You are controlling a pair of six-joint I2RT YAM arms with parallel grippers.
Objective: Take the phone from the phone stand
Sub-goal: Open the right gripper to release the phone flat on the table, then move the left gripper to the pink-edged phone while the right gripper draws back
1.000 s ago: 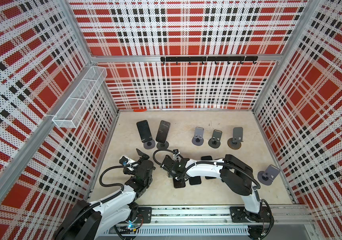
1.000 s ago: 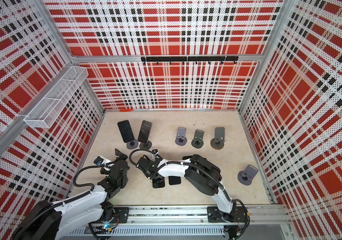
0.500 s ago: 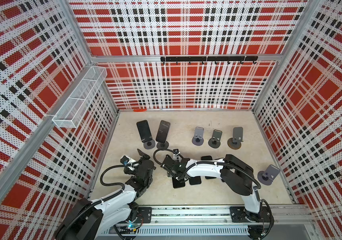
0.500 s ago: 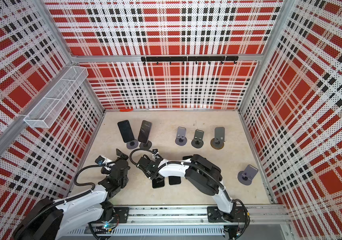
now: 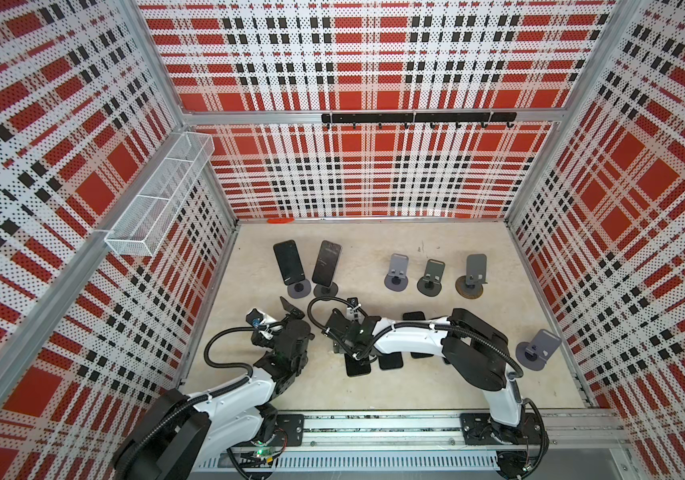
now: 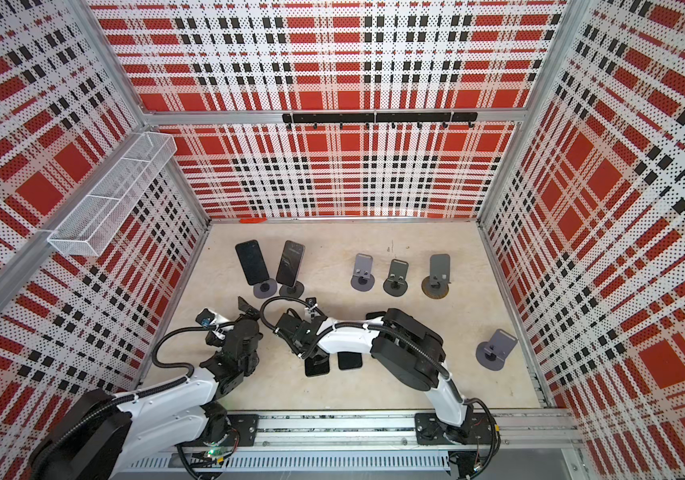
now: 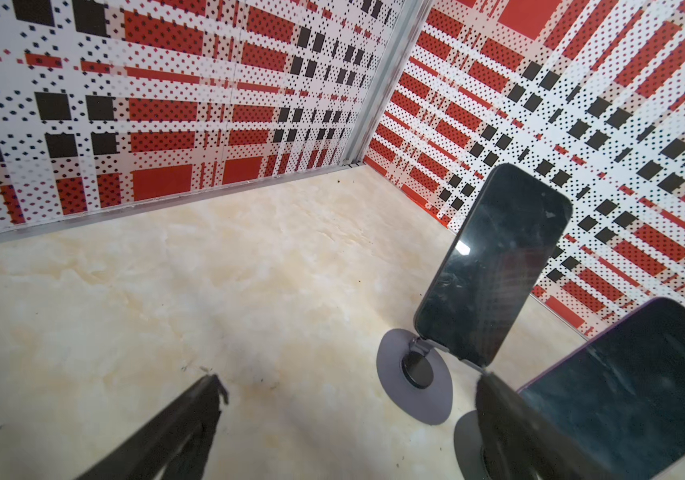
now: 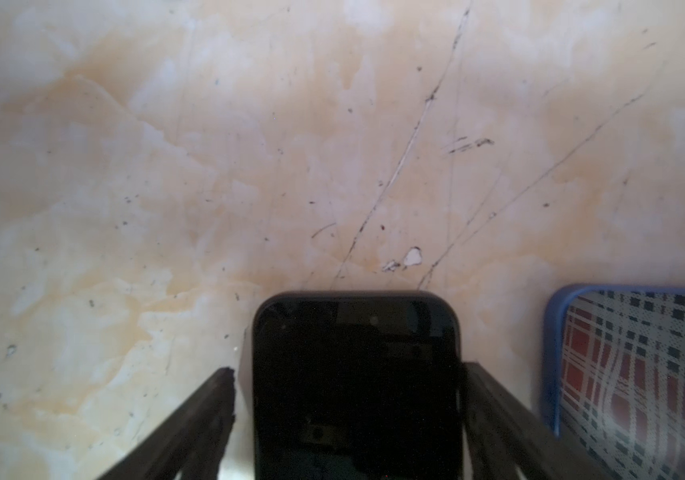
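Left gripper (image 7: pixel 349 384): jaws spread wide with nothing between them, raised well above the table (image 5: pixel 436 386), just in front of the two occupied stands at the back left. There you have the left phone (image 5: pixel 289 262) propped on the left stand (image 5: pixel 299 288) and the second phone (image 5: pixel 326 263) on the second stand (image 5: pixel 326 289) just beside it. Both screens face the arms, with long axes running up and leaning back toward the rear wall and the lower short edges seated in the stands. In the left wrist view the second phone sits just past one finger (image 7: pixel 511 428), outside the jaw gap and not within it. The left phone stands further off on the same side. Judgement: this arm is the nearer one to both phones, and before you close you need the gap shifted sideways until it straddles a phone's long edges. Centre: the right gripper (image 8: pixel 348 370) is down at the table, jaws parted either side of a flat phone (image 8: pixel 355 332). One side shows a clear gap. The other finger is close to the edge, and you cannot tell if it touches. I read the phone as released, its long axis in line with the fingers. A blue-edged phone (image 8: pixel 640 374) lies just beside it, parallel. Right: a row of three empty stands (image 5: pixel 431 277) at the back and a lone empty stand (image 5: pixel 538 349) near the right wall. Judgement: two phones are yet to come off.
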